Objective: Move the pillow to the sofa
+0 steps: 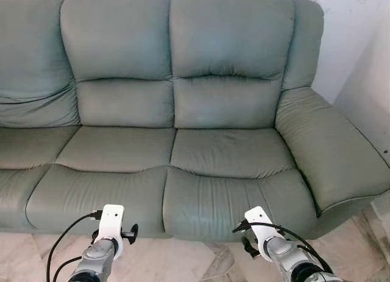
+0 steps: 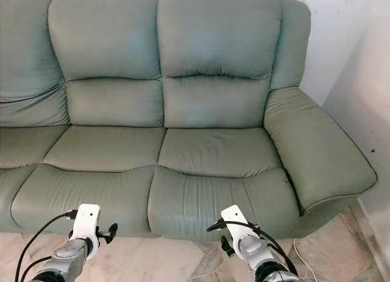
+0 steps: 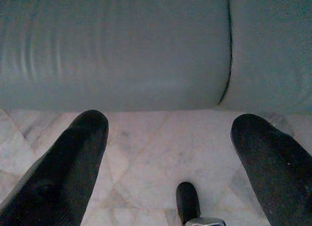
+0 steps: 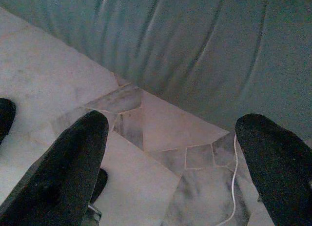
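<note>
— What's in front of the robot?

— A grey-green sofa (image 1: 183, 142), long axis running left to right, backrest far against the white wall (image 1: 341, 32), its right armrest (image 1: 329, 142) sloping toward the near side. The seat cushions hold nothing. The fabric looks soft and lightly creased.

— And the pillow?

— I can't spot one from here.

— The arms?

— Both are low, just before the sofa's front edge, over the marble floor (image 4: 185, 138). The left gripper (image 3: 170, 153) has its fingers spread wide, nothing between them. The right gripper (image 4: 170, 157) is spread too, also bare, with a thin white cable (image 4: 233, 187) lying on the tiles beneath it.
</note>
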Tool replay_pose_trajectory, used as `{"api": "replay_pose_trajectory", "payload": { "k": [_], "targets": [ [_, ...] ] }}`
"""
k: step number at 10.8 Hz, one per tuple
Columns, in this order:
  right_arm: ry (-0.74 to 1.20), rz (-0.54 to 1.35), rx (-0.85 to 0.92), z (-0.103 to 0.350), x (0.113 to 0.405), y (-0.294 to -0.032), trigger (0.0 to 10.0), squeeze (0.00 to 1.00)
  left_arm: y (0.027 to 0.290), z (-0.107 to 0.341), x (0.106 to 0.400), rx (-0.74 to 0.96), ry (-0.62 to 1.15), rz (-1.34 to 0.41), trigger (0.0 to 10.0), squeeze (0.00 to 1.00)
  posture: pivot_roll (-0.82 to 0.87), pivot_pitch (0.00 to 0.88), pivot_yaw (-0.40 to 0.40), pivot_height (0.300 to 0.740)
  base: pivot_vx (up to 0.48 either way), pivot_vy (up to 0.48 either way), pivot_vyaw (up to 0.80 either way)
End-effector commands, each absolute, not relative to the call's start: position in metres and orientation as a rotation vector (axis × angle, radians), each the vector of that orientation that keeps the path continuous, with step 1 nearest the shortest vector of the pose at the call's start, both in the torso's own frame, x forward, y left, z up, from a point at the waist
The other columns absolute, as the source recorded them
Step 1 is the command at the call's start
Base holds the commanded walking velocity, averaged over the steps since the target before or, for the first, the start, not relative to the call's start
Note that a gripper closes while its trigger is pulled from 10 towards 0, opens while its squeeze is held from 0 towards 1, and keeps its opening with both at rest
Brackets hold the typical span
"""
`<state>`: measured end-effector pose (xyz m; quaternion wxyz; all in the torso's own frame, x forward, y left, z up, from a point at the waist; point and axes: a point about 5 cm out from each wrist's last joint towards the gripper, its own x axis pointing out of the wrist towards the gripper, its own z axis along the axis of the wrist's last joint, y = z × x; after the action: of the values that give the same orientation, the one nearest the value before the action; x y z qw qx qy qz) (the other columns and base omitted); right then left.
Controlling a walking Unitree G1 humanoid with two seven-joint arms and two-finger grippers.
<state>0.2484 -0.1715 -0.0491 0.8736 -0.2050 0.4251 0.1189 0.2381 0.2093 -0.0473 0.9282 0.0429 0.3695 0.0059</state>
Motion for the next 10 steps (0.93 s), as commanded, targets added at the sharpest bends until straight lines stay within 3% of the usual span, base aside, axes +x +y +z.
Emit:
{"api": "replay_pose_trajectory", "payload": {
  "k": [1, 10],
  "targets": [
    [0.889, 0.267, -0.440, -0.0495, 0.2478, -0.1709, 10.0, 0.00, 0.2139, -0.0488, 0.2350, 0.099, 0.775, 0.022, 10.0, 0.00, -0.01, 0.000, 0.022, 0.740, 0.000, 0.480, 0.00],
    [0.887, 0.293, -0.469, -0.0505, 0.2467, -0.1685, 10.0, 0.00, 0.2144, -0.0479, 0.2363, 0.114, 0.776, 0.017, 10.0, 0.00, -0.01, 0.000, 0.024, 0.740, 0.000, 0.480, 0.00]
  ]
}}
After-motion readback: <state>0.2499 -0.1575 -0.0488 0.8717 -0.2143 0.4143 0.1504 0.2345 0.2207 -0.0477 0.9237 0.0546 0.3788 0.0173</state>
